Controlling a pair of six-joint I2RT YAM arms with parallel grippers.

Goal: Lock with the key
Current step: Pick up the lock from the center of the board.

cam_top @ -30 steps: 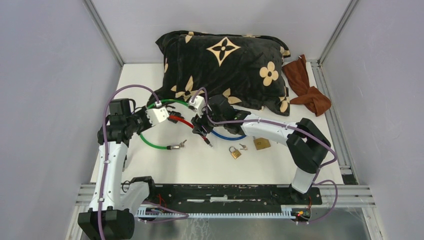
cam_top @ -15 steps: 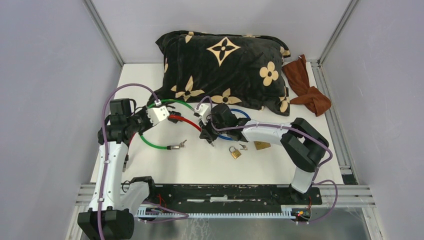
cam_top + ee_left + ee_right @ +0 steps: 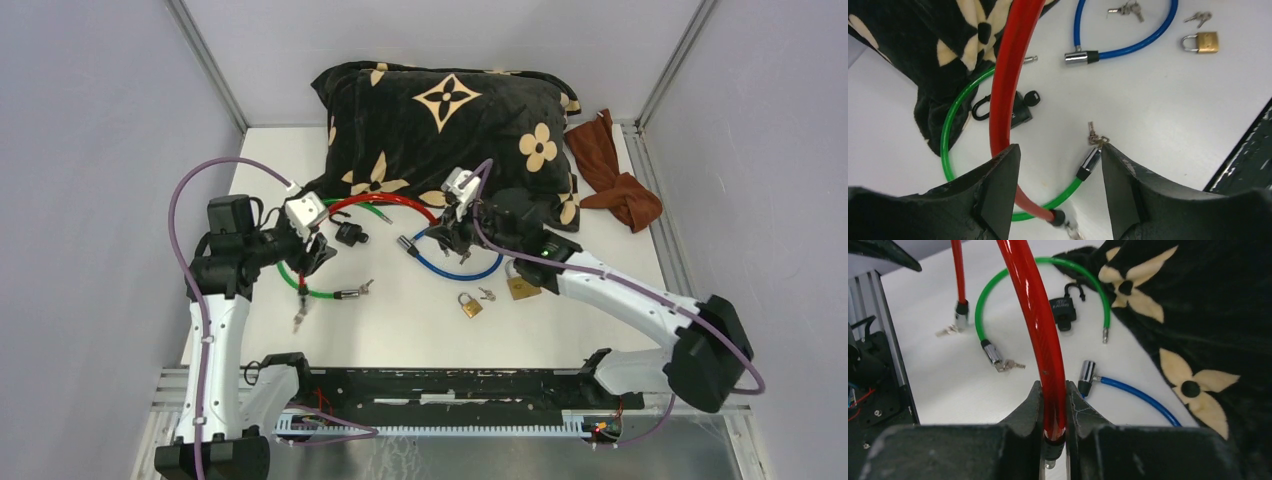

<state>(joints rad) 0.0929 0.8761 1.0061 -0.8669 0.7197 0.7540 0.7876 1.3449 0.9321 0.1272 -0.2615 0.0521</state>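
A red cable lock (image 3: 380,200) arcs above the table between both arms. My right gripper (image 3: 450,232) is shut on its plain pin end, and in the right wrist view the cable (image 3: 1035,315) runs up from between the pinched jaws (image 3: 1053,390). The cable's lock head (image 3: 961,310) hangs at the far end with its keys (image 3: 948,331) dangling. My left gripper (image 3: 1059,160) is open. The red cable (image 3: 1008,75) passes by its left finger and the black-capped head (image 3: 1058,217) sits low between the jaws, held by nothing. From above, the keys (image 3: 298,320) hang below my left gripper (image 3: 312,252).
A green cable lock (image 3: 300,290) with keys, a blue cable lock (image 3: 470,272) and a black padlock (image 3: 350,235) lie on the white table. Two brass padlocks (image 3: 470,305) (image 3: 523,288) sit mid-table. A black flowered pillow (image 3: 450,130) and a brown cloth (image 3: 615,180) lie at the back.
My left gripper has opened and let go of the red cable. My right gripper has closed on the pin end and carried it right, toward the pillow.
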